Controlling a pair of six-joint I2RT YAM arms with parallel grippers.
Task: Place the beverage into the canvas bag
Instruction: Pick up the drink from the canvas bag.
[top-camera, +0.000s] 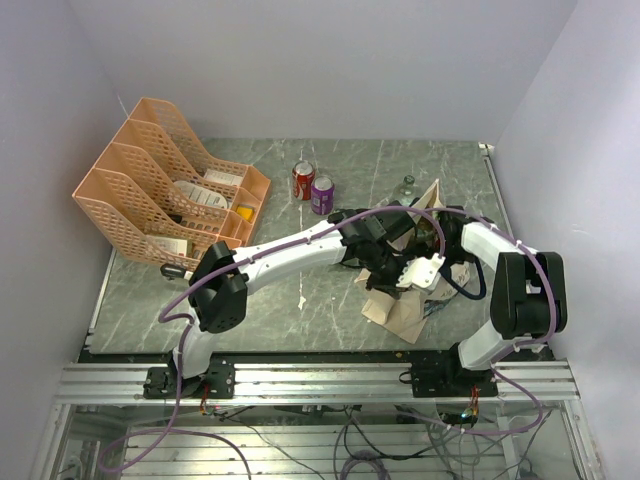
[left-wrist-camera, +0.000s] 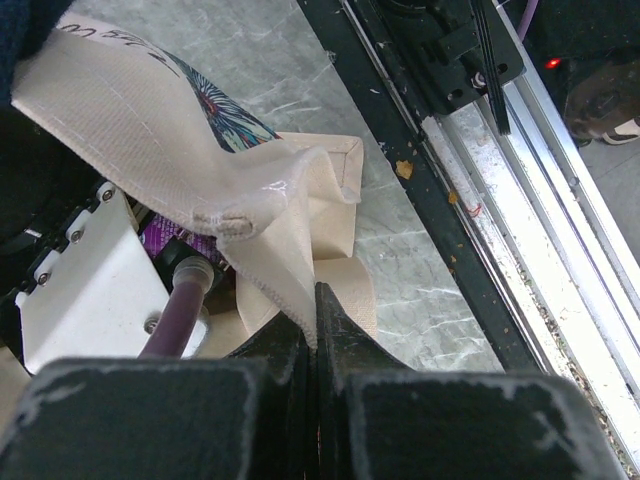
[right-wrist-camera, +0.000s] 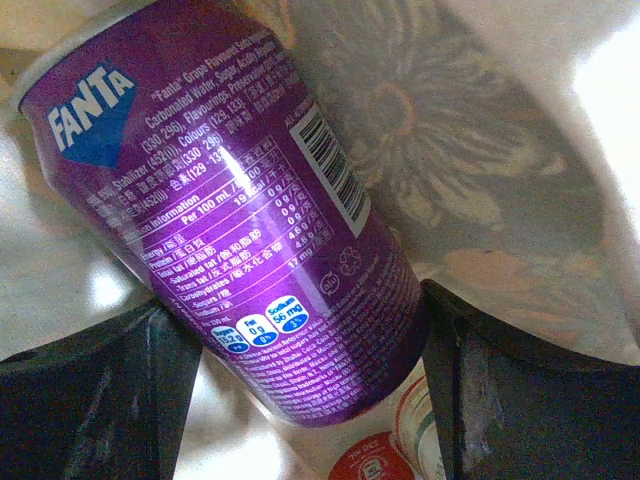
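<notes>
The cream canvas bag lies crumpled on the table between my two arms. My left gripper is shut on a cloth edge of the bag and holds it up; in the top view it sits at the bag's left side. My right gripper is inside the bag, its fingers pressed against both sides of a purple Fanta can, which is tilted. The printed bag lining surrounds the can. In the top view the right gripper's fingers are hidden in the bag; only its white wrist shows.
A red-topped can and a white one lie below the Fanta can in the bag. A red can, a purple can and a clear bottle stand behind. Orange file trays stand at the back left.
</notes>
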